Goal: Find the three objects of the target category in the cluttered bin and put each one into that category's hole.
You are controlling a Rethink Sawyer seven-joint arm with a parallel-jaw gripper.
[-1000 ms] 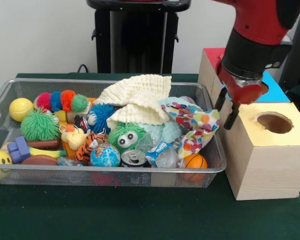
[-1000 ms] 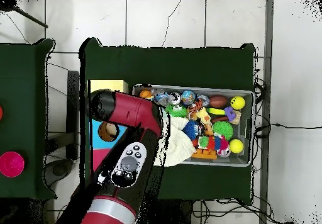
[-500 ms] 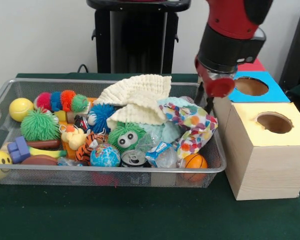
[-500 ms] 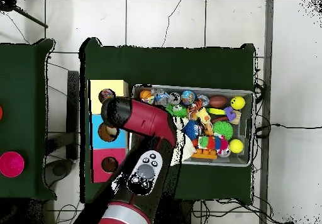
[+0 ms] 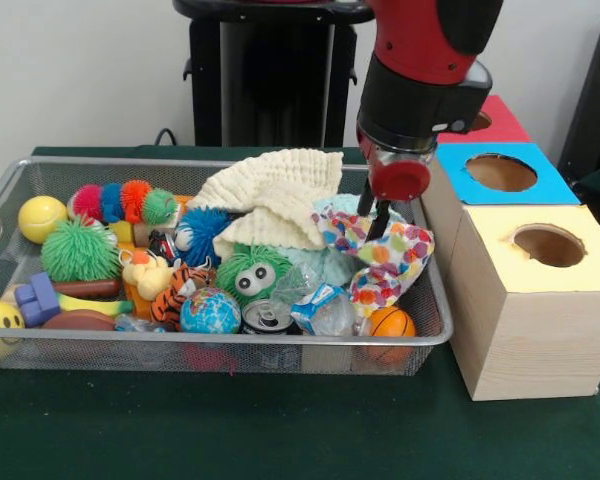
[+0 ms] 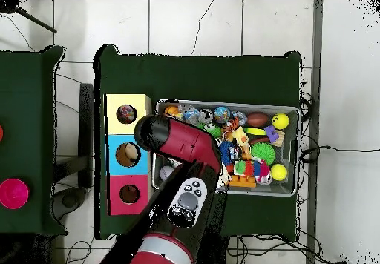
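Right of centre in the front view, the red and black arm drops in from the top, and its gripper (image 5: pixel 372 213) sits low over the right end of the wire bin (image 5: pixel 110 352), tips just at the polka-dot cloth (image 5: pixel 388 255). Honestly can't tell how far apart the fingers are, but nothing's pinched between them; both dark fingers show under the red wrist.

Bin is stuffed: cream knitted cloth (image 5: pixel 273 195) heaped in the middle, green fuzzy toy with googly eyes (image 5: pixel 252 274) below it, globe ball (image 5: pixel 210 312) and a soda can (image 5: pixel 269 318) at the front edge, small basketball (image 5: pixel 390 323) in the front right corner. Left side has a green spiky ball (image 5: pixel 78 249), a yellow ball (image 5: pixel 41 217) and a rainbow caterpillar (image 5: pixel 123 202).

Just beside the bin on the right stands the row of wooden boxes with holes: yellow-topped box (image 5: pixel 540 262) nearest, blue-topped box (image 5: pixel 500 172) behind it, red-topped box (image 5: pixel 490 121) farthest back.

Overhead view mostly shows the arm covering the bin's left part.
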